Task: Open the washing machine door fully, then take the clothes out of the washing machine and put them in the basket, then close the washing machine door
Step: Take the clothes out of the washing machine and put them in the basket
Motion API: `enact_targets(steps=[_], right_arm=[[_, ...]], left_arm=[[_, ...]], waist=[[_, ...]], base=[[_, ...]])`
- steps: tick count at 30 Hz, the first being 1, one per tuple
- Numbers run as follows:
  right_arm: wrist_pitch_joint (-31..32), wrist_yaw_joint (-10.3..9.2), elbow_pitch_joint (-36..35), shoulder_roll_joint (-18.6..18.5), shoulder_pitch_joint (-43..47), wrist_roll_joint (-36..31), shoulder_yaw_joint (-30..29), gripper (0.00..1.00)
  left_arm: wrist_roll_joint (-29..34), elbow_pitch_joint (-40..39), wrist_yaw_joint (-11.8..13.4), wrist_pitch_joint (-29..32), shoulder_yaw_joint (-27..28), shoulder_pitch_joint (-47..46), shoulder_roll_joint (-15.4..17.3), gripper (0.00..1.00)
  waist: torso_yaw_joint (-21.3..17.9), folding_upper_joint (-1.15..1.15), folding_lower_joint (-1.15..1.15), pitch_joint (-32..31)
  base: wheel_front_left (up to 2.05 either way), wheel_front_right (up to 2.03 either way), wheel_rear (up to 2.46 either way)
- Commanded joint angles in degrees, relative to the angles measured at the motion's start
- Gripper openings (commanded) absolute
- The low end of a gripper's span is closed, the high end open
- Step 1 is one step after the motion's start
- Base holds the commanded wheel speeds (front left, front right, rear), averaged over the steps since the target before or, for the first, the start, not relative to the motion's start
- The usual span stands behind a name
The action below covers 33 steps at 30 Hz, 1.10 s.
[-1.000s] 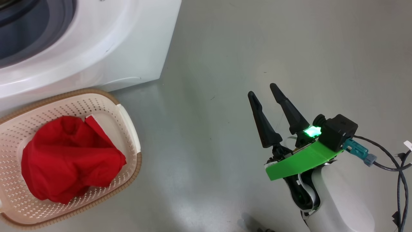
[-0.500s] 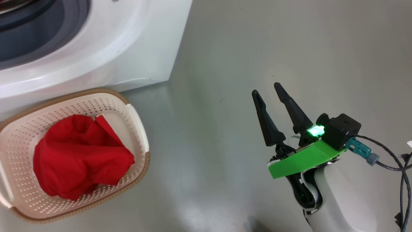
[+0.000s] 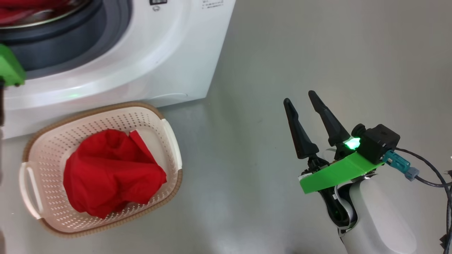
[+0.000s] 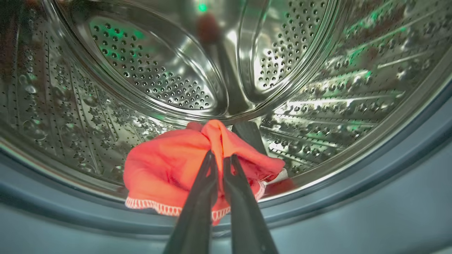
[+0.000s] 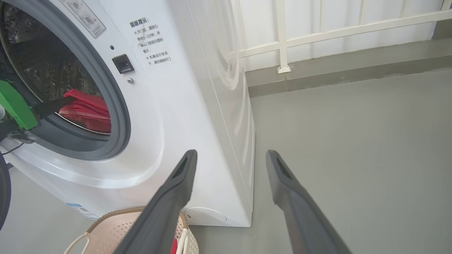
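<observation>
- The washing machine (image 3: 159, 63) stands at the upper left of the head view. Its round mouth is uncovered and ringed by the grey gasket (image 3: 70, 49).
- The left gripper (image 4: 221, 155) reaches into the steel drum (image 4: 159, 70). Its two fingers are nearly together, clenched on a raised fold of the red cloth in the drum (image 4: 166, 169).
- That cloth lies low on the drum wall, close to the front lip. Its long axis runs across the left wrist view, and its white-stitched hem faces the opening. The pinched fold peaks upward toward the back of the drum.
- In the right wrist view the same cloth (image 5: 86, 111) shows through the opening, with the left arm's green bracket (image 5: 14, 106) at the mouth.
- The basket (image 3: 53, 151) sits on the grey floor (image 3: 247, 176), just in front of the machine. Its long axis lies across the head view, handle to handle, with the right end tilted slightly toward the washer.
- The red garment in the basket (image 3: 109, 173) is a rumpled heap — one pointed flap with pale trim aims up and right, toward the machine.
- The right gripper (image 3: 299, 97) hangs over bare floor, well apart from the basket. Its fingers are spread and grasp nothing — they point up the head view.
- From its own camera, the right gripper (image 5: 231, 153) points at the washer's front right corner.
</observation>
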Motion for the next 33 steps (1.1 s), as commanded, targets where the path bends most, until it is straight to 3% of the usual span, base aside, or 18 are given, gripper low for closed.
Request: enact_targets(steps=[1,10,17,33], right_arm=[[-0.27,0.09,-1.06,0.31,0.93,-1.03,0.89,1.0],[-0.27,0.09,-0.32,0.04,2.25,-2.88,-0.74,1.0],[-0.27,0.09,-0.35,-0.9,3.57,-3.1,-2.09,1.0],[-0.27,0.09,-0.32,-3.15,5.86,-2.92,-3.57,1.0]], left_arm=[[-1.45,-2.47,-0.82,-0.66,1.84,1.07,2.17,0.0],[-7.21,-14.29,-2.61,-0.69,6.71,9.95,-0.6,0.0],[-10.03,-22.74,-2.87,-0.69,6.73,16.48,-2.56,0.0],[-12.42,-40.22,-2.89,-0.7,8.66,30.49,-3.37,0.0]], waist=[[1.08,0.0,0.0,-1.24],[3.2,0.0,0.0,-4.39],[4.67,0.0,0.0,-6.37],[6.81,0.0,0.0,-9.3]], base=[[0.0,0.0,0.0],[0.0,0.0,0.0],[0.0,0.0,0.0],[0.0,0.0,0.0]])
